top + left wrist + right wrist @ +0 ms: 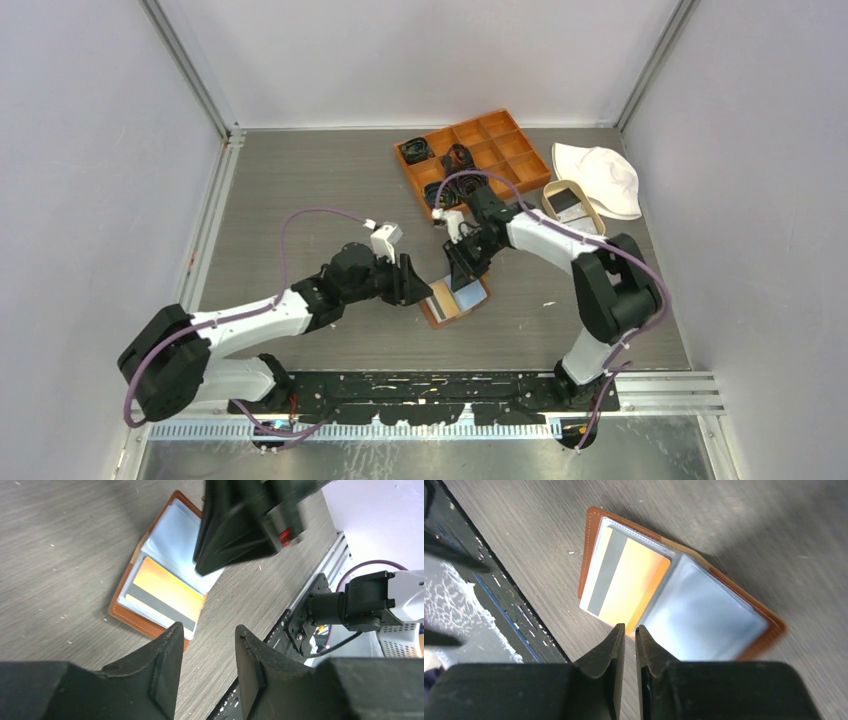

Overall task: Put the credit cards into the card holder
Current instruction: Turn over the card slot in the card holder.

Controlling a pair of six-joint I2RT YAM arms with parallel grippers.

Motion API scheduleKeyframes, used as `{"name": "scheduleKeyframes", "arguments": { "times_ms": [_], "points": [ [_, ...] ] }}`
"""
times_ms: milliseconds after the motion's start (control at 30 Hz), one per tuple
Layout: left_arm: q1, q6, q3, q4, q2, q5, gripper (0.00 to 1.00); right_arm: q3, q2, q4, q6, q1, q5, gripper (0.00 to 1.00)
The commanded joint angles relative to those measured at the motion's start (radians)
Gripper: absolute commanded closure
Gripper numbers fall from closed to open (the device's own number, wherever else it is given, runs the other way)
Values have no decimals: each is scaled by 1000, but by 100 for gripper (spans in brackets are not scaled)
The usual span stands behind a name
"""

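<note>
The brown card holder lies open on the table between both arms. An orange credit card with a grey stripe sits under a clear sleeve on one half. The other half shows a pale bluish sleeve; I cannot tell whether it holds a card. My left gripper is open and empty, just off the holder's near corner. Above the holder's edge, my right gripper has its jaws a narrow slit apart, with nothing seen between them.
An orange compartment box with black items stands at the back. A white hat and a beige oval tray with flat things in it lie at the back right. A black rail runs along the near edge.
</note>
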Motion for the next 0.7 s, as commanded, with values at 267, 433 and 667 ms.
{"name": "scheduleKeyframes", "arguments": {
  "times_ms": [267, 433, 667],
  "points": [
    [36, 134, 265, -304, -170, -10, 35, -52, -595, 136, -79, -377, 96, 27],
    [81, 294, 467, -617, -238, 52, 8, -10, -558, 156, -29, -524, 153, 1],
    [71, 598, 526, -839, -213, -209, 10, 211, -253, 38, 7, -639, 240, 4]
  ]
}}
